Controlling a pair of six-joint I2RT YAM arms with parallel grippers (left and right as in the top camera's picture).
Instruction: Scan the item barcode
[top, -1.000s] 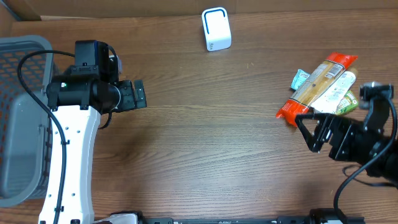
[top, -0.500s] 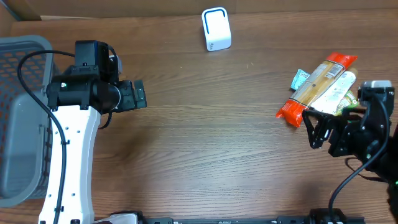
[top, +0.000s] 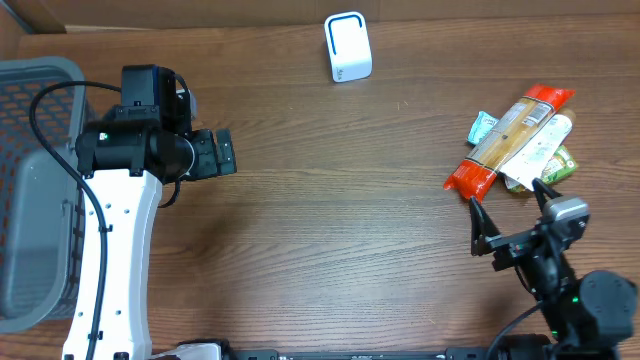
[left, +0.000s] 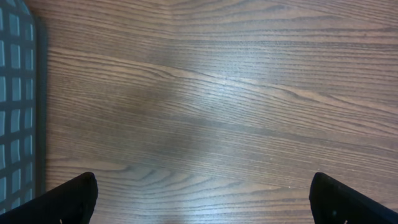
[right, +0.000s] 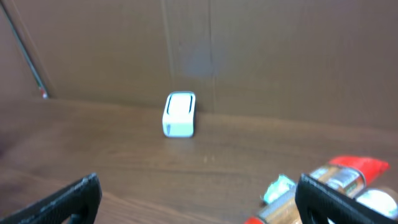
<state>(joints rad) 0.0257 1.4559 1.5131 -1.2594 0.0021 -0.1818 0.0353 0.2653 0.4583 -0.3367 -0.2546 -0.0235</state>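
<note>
A pile of packets lies at the right of the table: a long orange packet (top: 510, 138), a white and green packet (top: 541, 150) and a small teal packet (top: 484, 127). The white scanner box (top: 347, 47) stands at the far middle edge. My right gripper (top: 510, 215) is open, just in front of the pile and holding nothing. The right wrist view looks across the table at the scanner box (right: 180, 114), with the orange packet (right: 339, 179) and teal packet (right: 278, 188) at lower right, beyond the open gripper (right: 202, 205). My left gripper (top: 222, 152) hangs open over bare wood (left: 205, 208).
A grey mesh basket (top: 35, 180) stands at the left edge, and its side shows in the left wrist view (left: 15, 106). A cardboard wall (right: 249, 50) runs behind the scanner box. Bare wooden tabletop lies between the two arms.
My right arm has come lower and its gripper has tipped up to point nearly level, staying just in front of the pile. The left arm has not moved.
</note>
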